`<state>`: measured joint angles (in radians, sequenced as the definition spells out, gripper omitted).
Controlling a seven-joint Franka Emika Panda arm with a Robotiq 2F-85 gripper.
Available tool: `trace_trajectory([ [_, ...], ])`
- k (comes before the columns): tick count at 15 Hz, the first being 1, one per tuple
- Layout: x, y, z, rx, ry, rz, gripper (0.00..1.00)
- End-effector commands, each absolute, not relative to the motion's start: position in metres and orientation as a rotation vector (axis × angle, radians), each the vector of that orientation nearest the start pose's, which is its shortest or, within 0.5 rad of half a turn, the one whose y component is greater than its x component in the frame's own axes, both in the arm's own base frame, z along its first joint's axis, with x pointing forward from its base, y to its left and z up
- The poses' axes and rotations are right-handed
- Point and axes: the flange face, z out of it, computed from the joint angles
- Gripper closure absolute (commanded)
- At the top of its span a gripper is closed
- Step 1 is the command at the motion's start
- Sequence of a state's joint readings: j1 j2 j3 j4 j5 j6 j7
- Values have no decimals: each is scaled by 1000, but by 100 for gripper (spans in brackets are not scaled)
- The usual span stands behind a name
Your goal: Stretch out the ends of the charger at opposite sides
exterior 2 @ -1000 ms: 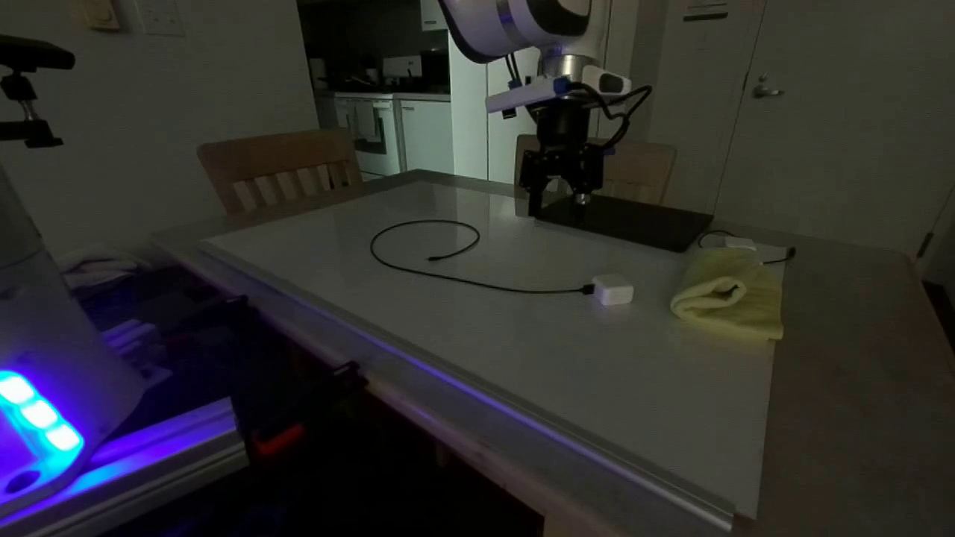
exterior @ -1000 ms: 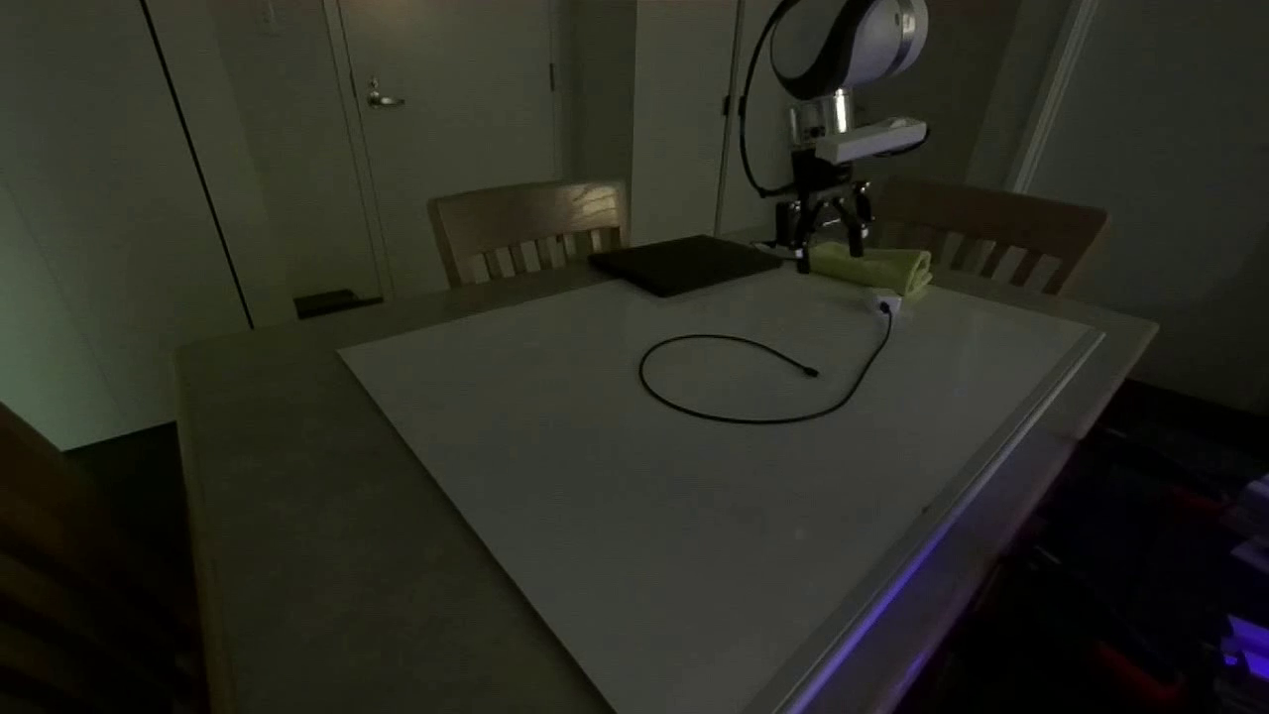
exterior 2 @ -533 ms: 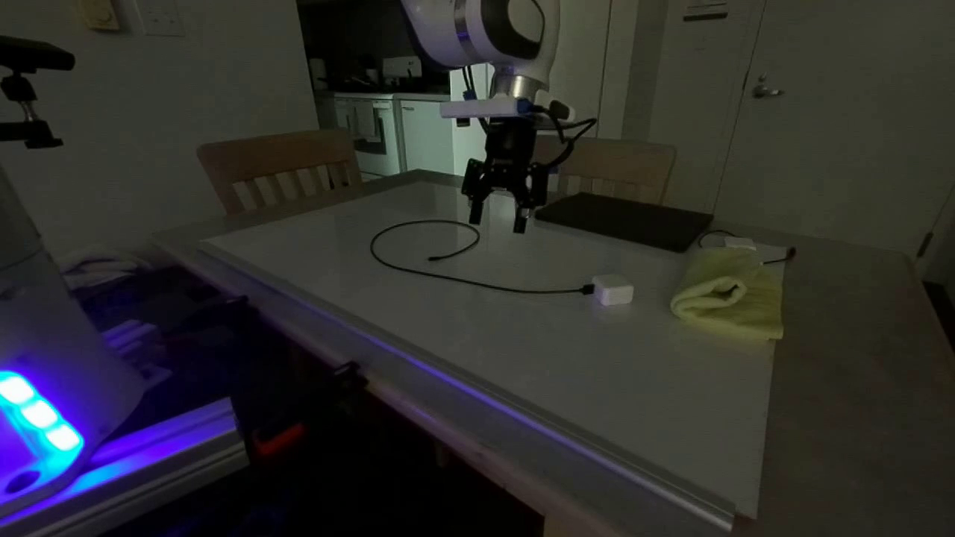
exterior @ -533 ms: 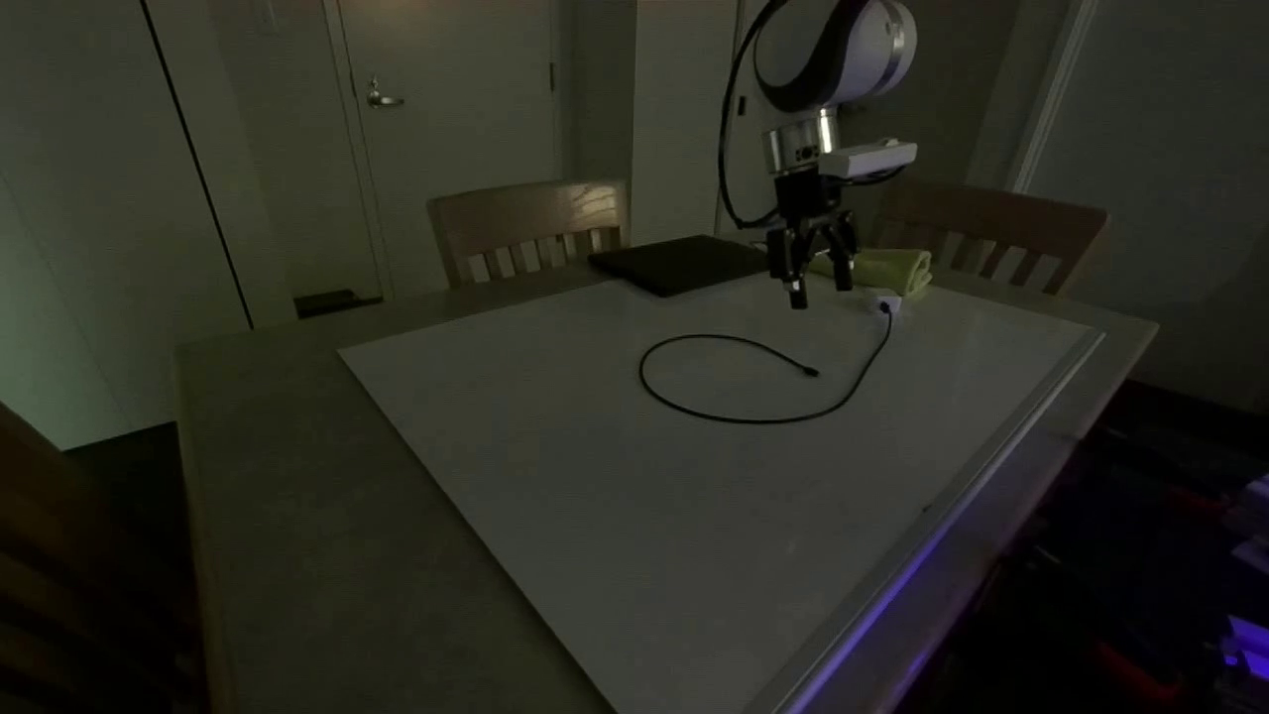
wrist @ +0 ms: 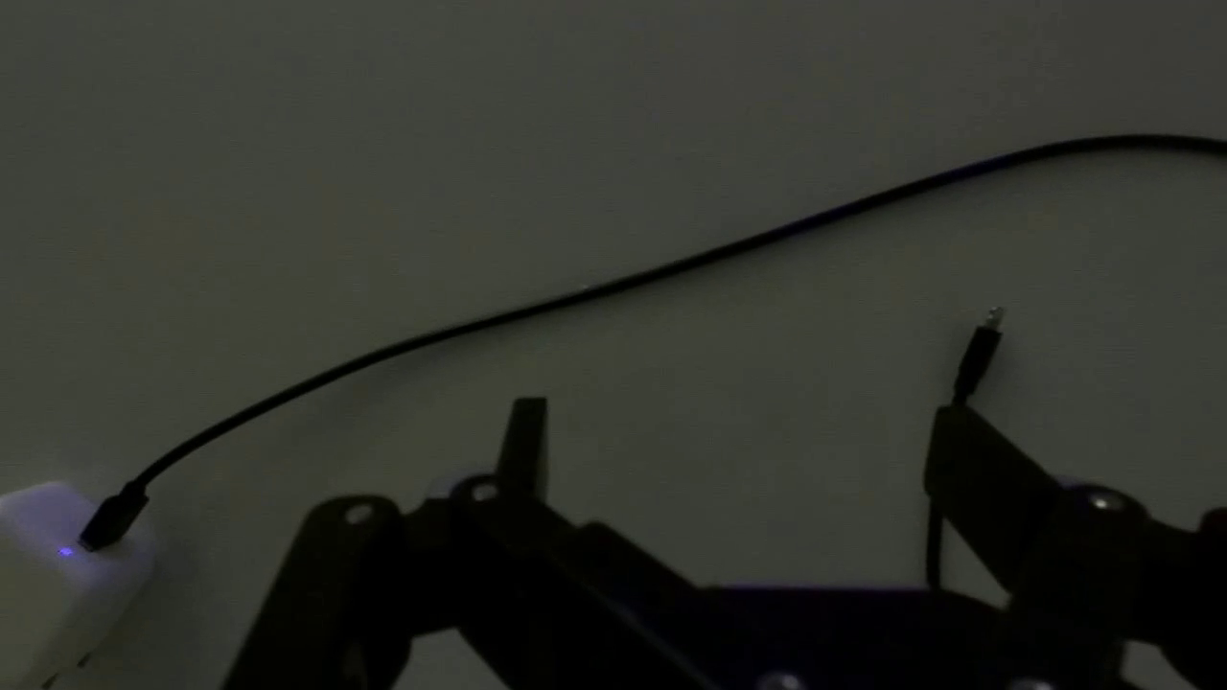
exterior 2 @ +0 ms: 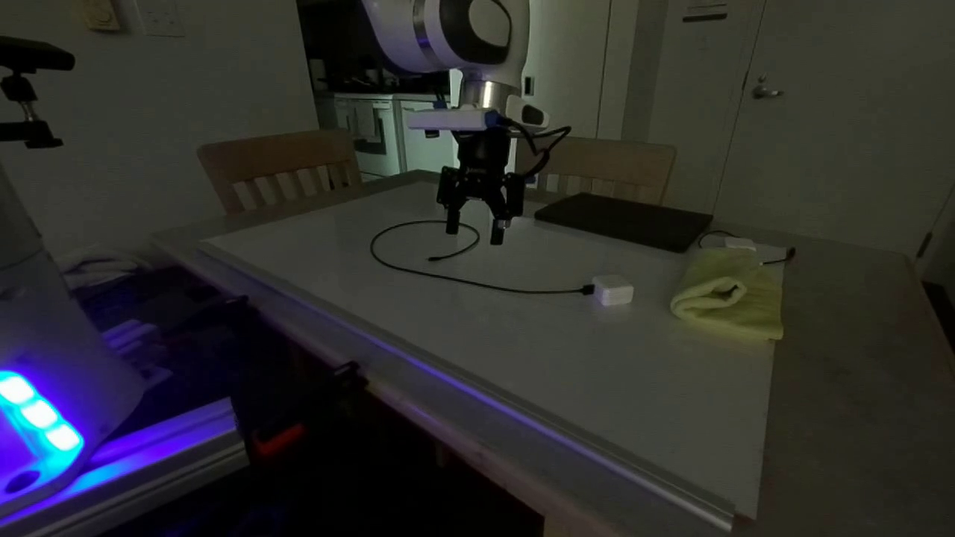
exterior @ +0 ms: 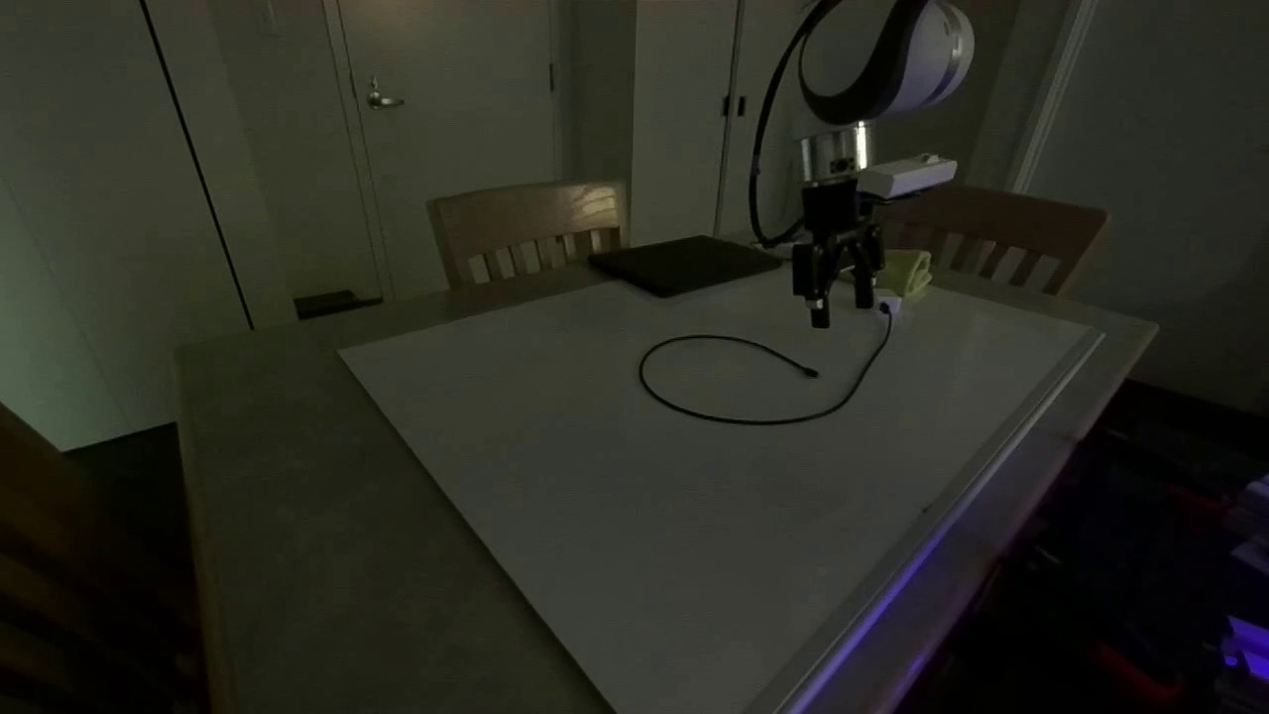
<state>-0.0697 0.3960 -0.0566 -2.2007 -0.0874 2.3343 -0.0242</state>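
The black-and-white arm has a silver collar, dark cables and a black tool with round screws.

Looks like a home's kitchen-dining space, judging by slat-back wooden chairs at the bench and, left of centre in an exterior view, a white stove beside a cabinet.

Dim walls; wooden chairs
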Motion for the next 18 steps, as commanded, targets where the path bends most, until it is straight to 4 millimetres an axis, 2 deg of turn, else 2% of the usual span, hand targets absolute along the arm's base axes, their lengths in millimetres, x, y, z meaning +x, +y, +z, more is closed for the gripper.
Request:
trace_trajectory([
  [1,512,-58,174,-3176,86,436,0],
  [6,493,-32,163,-3167,234,458,0],
  [8,490,-21,156,-3160,298,473,0],
  [12,491,-7,152,-3097,442,377,0],
  [15,495,-4,147,-3055,503,343,0],
  [18,506,-14,138,-3024,534,369,0],
])
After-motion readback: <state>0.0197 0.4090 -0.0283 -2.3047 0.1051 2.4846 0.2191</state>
